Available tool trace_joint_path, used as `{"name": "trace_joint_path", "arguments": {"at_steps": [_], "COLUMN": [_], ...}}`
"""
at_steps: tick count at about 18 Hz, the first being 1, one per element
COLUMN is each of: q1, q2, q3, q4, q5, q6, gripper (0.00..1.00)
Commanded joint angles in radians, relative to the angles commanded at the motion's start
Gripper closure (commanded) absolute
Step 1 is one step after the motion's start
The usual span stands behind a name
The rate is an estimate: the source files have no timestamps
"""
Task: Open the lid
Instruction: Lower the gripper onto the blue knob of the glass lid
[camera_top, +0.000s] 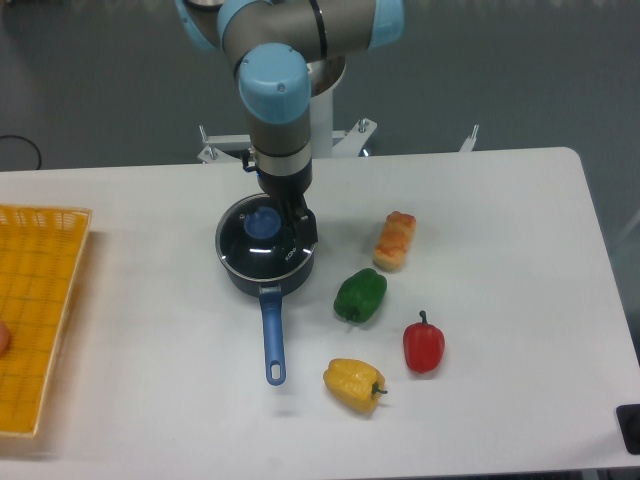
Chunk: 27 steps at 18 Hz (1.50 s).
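A white tabletop (500, 200) is seen from above and in front; a grey and light-blue robot arm (275, 90) reaches down from the back edge toward its left-centre part. A dark saucepan (262, 275) sits there with its blue handle (272, 340) pointing toward the viewer; the lid (250, 250), round clear glass with a thin metal rim, lies closed on the saucepan, and its blue knob (262, 222) shows near the middle.

The pincer (298, 228) hangs over the right part of the lid, just beside the knob; one dark finger (304, 232) is visible over the glass to the right of the knob; whether the fingers are apart or together cannot be told from this angle, and whether they touch the lid or the knob is also unclear.

To the right of the saucepan lie four food items, each apart from the others; an orange-and-cream bread-like piece (396, 240) is farthest back; a green bell pepper (360, 295) lies near the saucepan's right side; a red bell pepper (424, 343) lies further right and closer to the viewer; a yellow bell pepper (354, 383) lies nearest the front edge.

At the far left a yellow mesh basket (40, 310) rests on the tabletop, partly cut off by the frame edge.
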Motion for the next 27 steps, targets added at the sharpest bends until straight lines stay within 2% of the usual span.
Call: {"name": "trace_joint_path", "arguments": {"at_steps": [4, 11, 15, 22, 27], "q1": [0.000, -0.026, -0.055, -0.060, -0.060], "q2": [0.005, 0.070, 0.058, 0.049, 0.046], "q3": [-0.002, 0.003, 0.003, -0.009, -0.044], "q4": [0.000, -0.006, -0.008, -0.009, -0.008], "q5": [0.000, -0.003, 0.008, 0.028, 0.049], "q6": [-0.008, -0.060, -0.120, -0.121, -0.121], "gripper": [0.00, 0.00, 0.00, 0.00, 0.00]}}
